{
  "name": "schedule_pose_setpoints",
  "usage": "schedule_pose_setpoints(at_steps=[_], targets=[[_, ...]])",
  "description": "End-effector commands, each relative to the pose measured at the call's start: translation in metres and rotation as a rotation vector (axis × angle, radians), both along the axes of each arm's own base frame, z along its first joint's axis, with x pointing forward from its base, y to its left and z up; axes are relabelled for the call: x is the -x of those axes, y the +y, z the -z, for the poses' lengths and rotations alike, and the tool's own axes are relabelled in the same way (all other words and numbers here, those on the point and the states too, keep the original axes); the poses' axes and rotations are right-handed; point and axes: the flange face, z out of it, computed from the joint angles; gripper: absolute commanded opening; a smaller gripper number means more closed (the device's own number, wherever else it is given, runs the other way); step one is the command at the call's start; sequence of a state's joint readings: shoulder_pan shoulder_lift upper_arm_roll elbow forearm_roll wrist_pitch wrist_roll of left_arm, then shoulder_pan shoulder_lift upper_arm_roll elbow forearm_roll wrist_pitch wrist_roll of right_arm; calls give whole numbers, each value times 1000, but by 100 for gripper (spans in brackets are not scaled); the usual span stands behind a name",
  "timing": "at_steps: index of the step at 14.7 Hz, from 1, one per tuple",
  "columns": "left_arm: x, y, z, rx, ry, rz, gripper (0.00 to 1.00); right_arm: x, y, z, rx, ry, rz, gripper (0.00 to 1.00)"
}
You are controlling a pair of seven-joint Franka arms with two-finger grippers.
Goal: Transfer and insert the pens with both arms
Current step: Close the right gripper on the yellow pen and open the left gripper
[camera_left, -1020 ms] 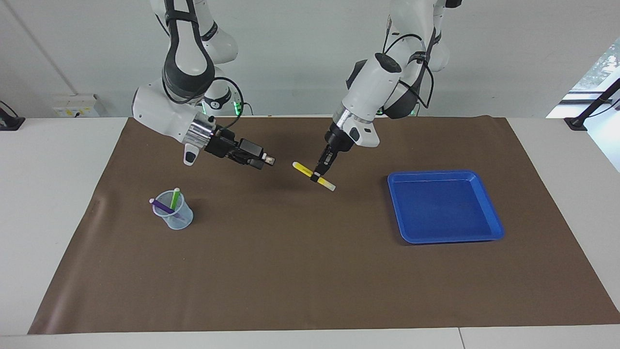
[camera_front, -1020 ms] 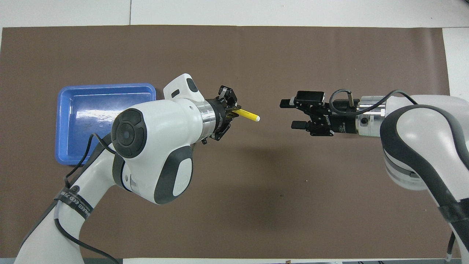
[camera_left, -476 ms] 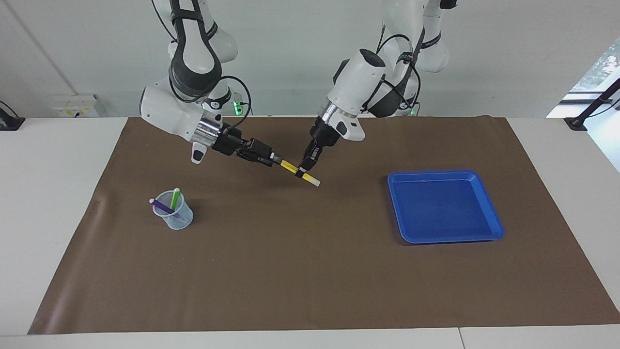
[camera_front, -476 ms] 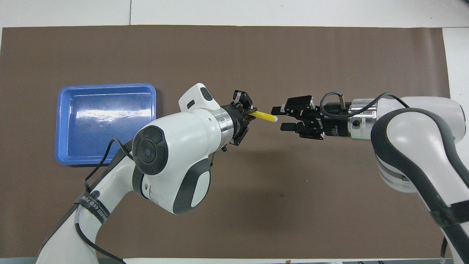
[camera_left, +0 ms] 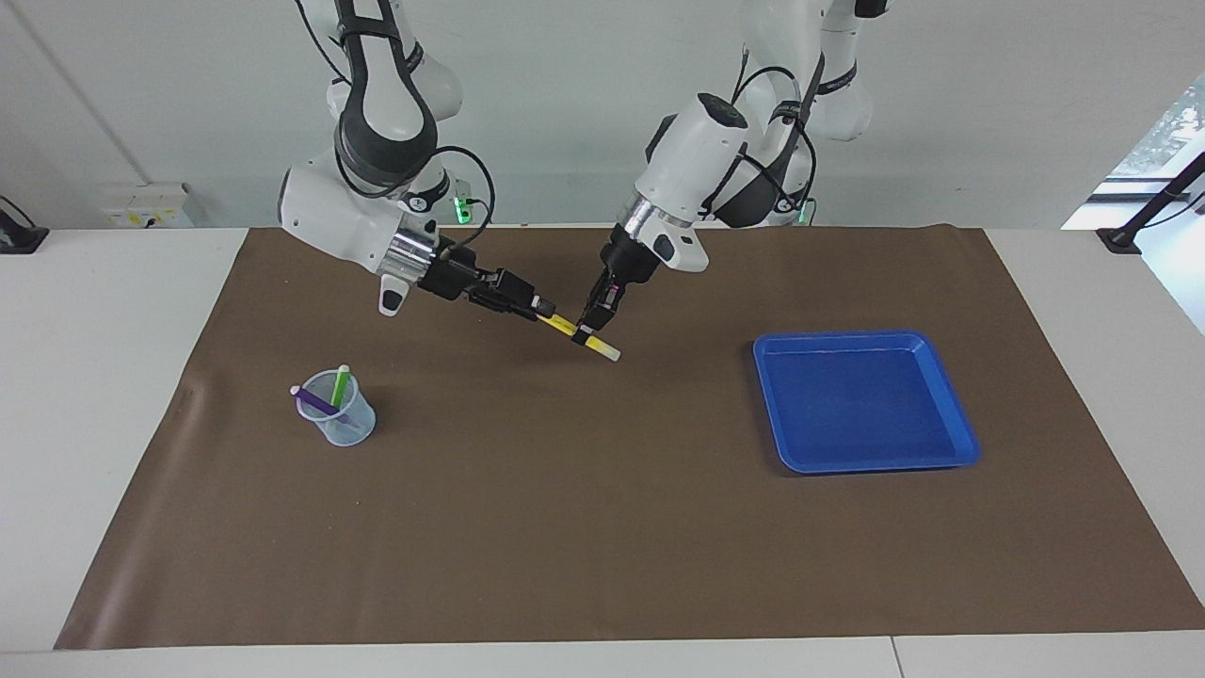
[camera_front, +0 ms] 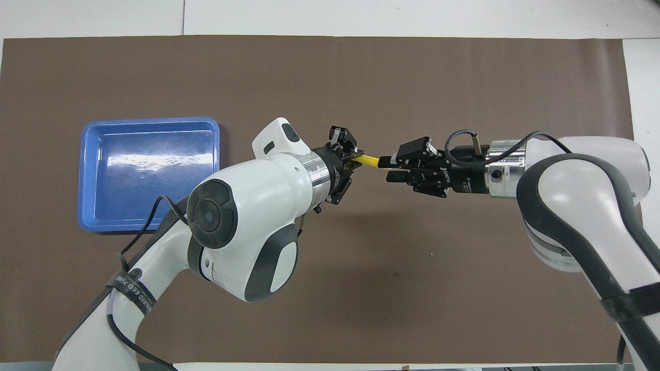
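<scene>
Left end effector [camera_left: 591,331] grips the yellow pen [camera_left: 582,337] above the mat; right end effector [camera_left: 543,310] at its end

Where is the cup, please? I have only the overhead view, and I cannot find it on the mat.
Observer: The clear cup stands on the brown mat toward the right arm's end of the table.
Operator: Thank you. What is in it?
Observer: The purple pen and the green pen both lean in it.
Operator: Does the left hand grip the yellow pen at its very end?
Observer: No. The left hand grips the yellow pen short of its end, and a pale tip sticks out past it, away from the right hand.
</scene>
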State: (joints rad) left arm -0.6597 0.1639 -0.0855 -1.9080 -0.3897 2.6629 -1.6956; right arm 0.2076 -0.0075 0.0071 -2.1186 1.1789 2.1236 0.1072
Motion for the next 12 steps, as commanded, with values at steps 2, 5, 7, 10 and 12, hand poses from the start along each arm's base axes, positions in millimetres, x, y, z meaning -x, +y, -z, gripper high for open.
schedule_pose_setpoints(at_steps=[2,5,7,10,12], targets=[[1,-5,2,20,5,-13,0,5,-1,-4,-15,0,24,15],[2,-6,2,19,3,-9,0,5,-3,-4,-15,-1,21,0],[2,-6,3,18,4,-9,0,4,-4,-5,-16,-5,18,0],[2,-4,4,-2,-5,18,58,-3,-7,-16,76,-54,-81,0],[-5,4,4,-33,-52,72,100,-13,-34,-43,217,-88,-214,0]])
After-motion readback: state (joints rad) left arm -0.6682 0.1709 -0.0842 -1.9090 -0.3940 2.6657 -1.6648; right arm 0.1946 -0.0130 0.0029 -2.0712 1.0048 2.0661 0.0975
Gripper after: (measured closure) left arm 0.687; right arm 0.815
